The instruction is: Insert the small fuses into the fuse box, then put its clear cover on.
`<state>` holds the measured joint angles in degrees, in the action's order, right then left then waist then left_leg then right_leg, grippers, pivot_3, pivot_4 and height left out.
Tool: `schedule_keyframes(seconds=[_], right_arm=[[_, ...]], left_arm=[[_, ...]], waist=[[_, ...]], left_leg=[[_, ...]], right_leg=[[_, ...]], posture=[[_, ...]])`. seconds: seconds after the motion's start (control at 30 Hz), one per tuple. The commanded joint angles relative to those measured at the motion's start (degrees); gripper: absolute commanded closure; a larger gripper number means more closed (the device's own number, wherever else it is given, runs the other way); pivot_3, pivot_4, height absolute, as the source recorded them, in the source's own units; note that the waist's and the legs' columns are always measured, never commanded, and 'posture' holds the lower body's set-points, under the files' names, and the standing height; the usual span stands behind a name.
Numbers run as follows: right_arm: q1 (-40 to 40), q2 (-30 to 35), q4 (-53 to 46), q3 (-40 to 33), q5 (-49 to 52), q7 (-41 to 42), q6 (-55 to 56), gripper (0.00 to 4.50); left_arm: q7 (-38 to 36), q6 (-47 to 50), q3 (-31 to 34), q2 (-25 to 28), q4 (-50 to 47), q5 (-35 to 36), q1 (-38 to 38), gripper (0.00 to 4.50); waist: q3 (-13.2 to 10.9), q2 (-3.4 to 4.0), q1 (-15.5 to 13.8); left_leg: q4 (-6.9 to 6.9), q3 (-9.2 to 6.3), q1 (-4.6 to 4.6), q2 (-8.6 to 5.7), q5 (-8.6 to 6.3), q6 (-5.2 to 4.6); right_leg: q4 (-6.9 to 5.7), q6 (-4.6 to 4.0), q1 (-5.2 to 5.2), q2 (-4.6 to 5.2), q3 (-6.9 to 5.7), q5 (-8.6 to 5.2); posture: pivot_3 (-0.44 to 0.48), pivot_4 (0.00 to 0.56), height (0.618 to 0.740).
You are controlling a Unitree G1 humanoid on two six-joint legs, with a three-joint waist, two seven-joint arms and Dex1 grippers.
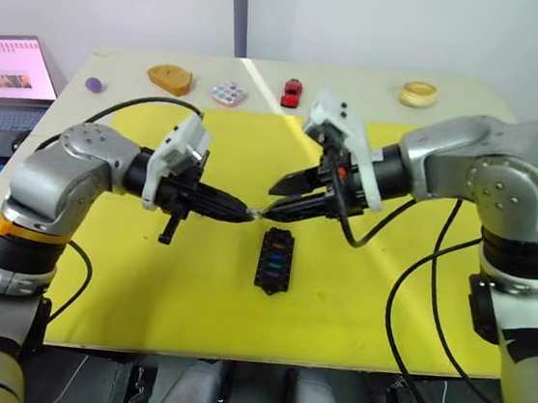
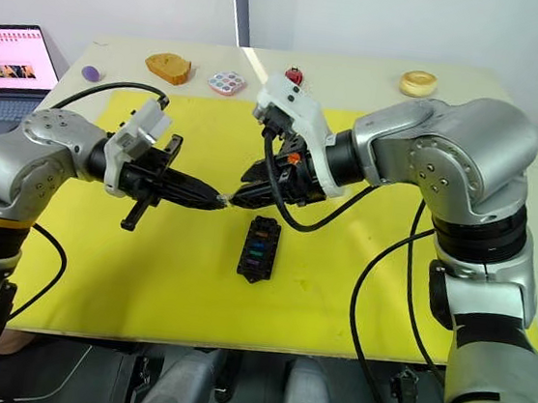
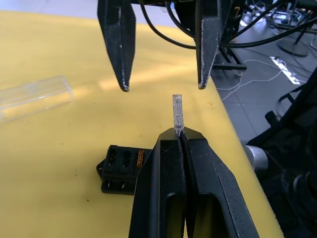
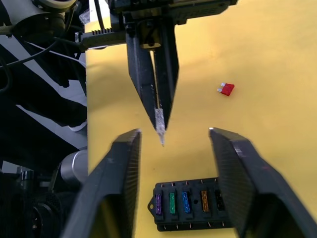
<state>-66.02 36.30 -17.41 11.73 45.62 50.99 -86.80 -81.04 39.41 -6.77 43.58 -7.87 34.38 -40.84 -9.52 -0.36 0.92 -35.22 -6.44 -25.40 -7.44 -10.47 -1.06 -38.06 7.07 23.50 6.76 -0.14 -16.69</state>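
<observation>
While the left gripper [image 3: 179, 136] pinches a tiny grey translucent blade fuse [image 3: 177, 115], the right gripper [image 4: 173, 131] waits half open facing it. Judging by this, the handover wants the right fingers closing squarely on the fuse's free end, above the small black slotted fuse box [image 1: 274, 258].

a yellow mat [image 1: 189, 309] covers the table [image 1: 360, 84]; toy car [image 1: 291, 92], tile [image 1: 229, 93], laptop [image 1: 7, 70] behind.

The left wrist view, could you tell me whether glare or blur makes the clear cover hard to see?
Left wrist view: the clear cover is faint, pale glints along its edges against the yellow mat, slightly soft. Left eye view: a bright glare streak crosses the table behind the mat.
</observation>
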Motion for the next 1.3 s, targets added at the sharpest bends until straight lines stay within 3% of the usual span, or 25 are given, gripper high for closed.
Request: schedule_keyframes(seconds=[0.03, 1.1, 1.2, 1.27, 1.3], right_arm=[[-2.01, -0.81, -1.14, -1.68, 1.34, -0.95, -0.66, 2.01], [-2.04, -2.45, 0.09, -0.09, 2.12, -3.30, -0.92, 2.01], [-2.01, -2.51, 0.19, 0.03, 2.19, -3.34, -0.86, 2.81], [-1.82, -2.39, 0.05, 0.54, 1.95, -3.44, -0.58, 3.74], [-1.60, -2.25, -0.17, 0.94, 1.75, -3.48, -0.32, 3.74]], left_arm=[[0.34, -0.80, 0.45, -0.11, -0.55, 0.03, -1.16, 4.50], [1.93, -1.29, -0.24, -1.08, 1.77, -1.16, -1.34, 4.50], [1.96, -1.25, -0.20, -1.18, 1.79, -1.20, -1.38, 4.50], [2.00, -1.16, -0.14, -1.24, 1.82, -1.16, -1.41, 4.50], [2.01, -1.16, -0.13, -1.26, 1.83, -1.21, -1.38, 4.50]], waist=[[0.00, 0.00, -0.03], [0.00, 0.00, 0.02], [0.00, 0.00, 0.03], [0.00, 0.00, 0.01], [0.00, 0.00, 0.01]], left_leg=[[0.00, 0.00, 0.00, 0.00, 0.00, 0.00], [0.00, 0.00, 0.00, 0.00, 0.00, 0.00], [0.00, 0.00, 0.00, 0.00, 0.00, 0.00], [0.00, 0.00, 0.00, 0.00, 0.00, 0.00], [0.00, 0.00, 0.00, 0.00, 0.00, 0.00]], right_leg=[[0.00, 0.00, -0.01, 0.00, 0.00, 0.00], [-0.02, 0.00, 0.00, -0.01, 0.00, 0.00], [-0.02, 0.00, 0.00, -0.01, 0.00, 0.00], [-0.02, 0.00, 0.00, -0.01, 0.00, 0.00], [-0.02, 0.00, 0.00, -0.01, 0.00, 0.00]], posture=[[0.000, 0.150, 0.740], [0.000, 0.150, 0.740], [0.000, 0.150, 0.740], [0.000, 0.150, 0.740], [0.000, 0.150, 0.740]])
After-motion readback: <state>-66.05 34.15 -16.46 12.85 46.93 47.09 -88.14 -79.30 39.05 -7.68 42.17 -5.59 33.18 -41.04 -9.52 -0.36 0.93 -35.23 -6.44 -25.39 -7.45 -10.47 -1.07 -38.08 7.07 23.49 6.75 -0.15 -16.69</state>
